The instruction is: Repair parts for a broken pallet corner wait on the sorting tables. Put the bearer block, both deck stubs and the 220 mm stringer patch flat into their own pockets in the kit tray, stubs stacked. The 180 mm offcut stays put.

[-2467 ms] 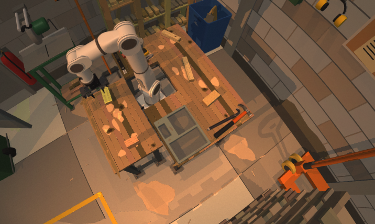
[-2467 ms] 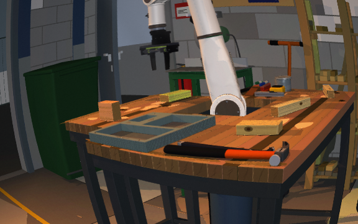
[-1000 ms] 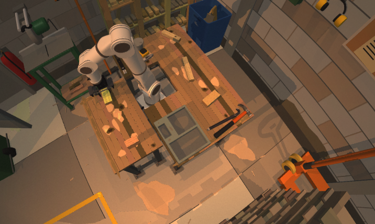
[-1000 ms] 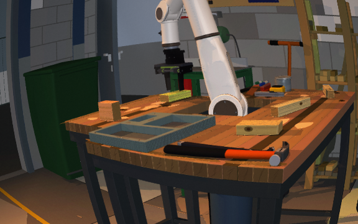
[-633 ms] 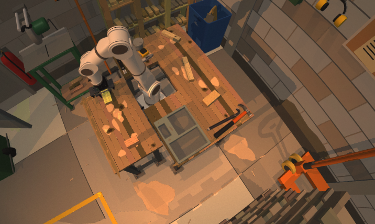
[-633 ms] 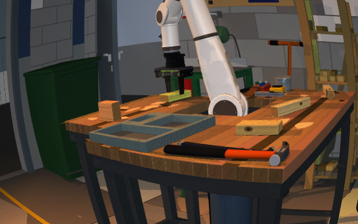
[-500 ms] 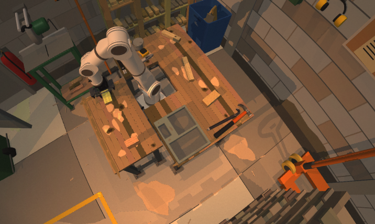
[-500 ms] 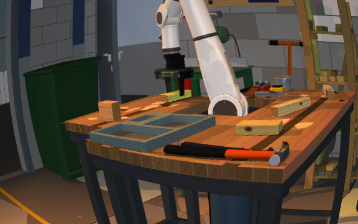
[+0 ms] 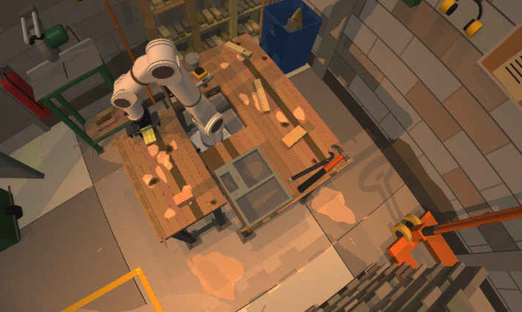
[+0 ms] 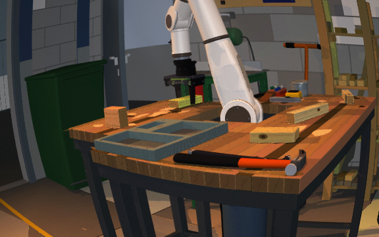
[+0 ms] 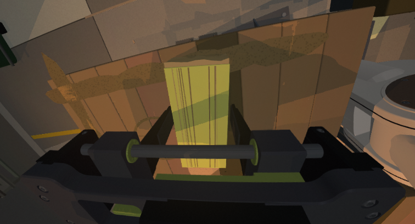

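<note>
The near end of a yellow-green deck stub (image 11: 200,112) shows just below my gripper's crossbar; it lies flat at the far corner of the left table (image 9: 149,136) (image 10: 184,101). My gripper (image 11: 200,126) (image 9: 143,130) (image 10: 186,93) is open and straddles the stub, holding nothing. The bearer block (image 9: 150,180) (image 10: 115,116) lies nearer on the same table. The grey kit tray (image 9: 253,186) (image 10: 163,136) sits empty at the right table's front. A long strip (image 9: 262,95) (image 10: 307,112) and a shorter board (image 9: 294,136) (image 10: 274,134) lie on the right table.
A blue bin (image 9: 290,33) stands beyond the right table. A hammer (image 9: 325,168) (image 10: 239,162) and a pry bar lie by the tray. My arm's base (image 9: 210,128) sits between the tables. A tin and tape measure (image 10: 294,92) rest at the back.
</note>
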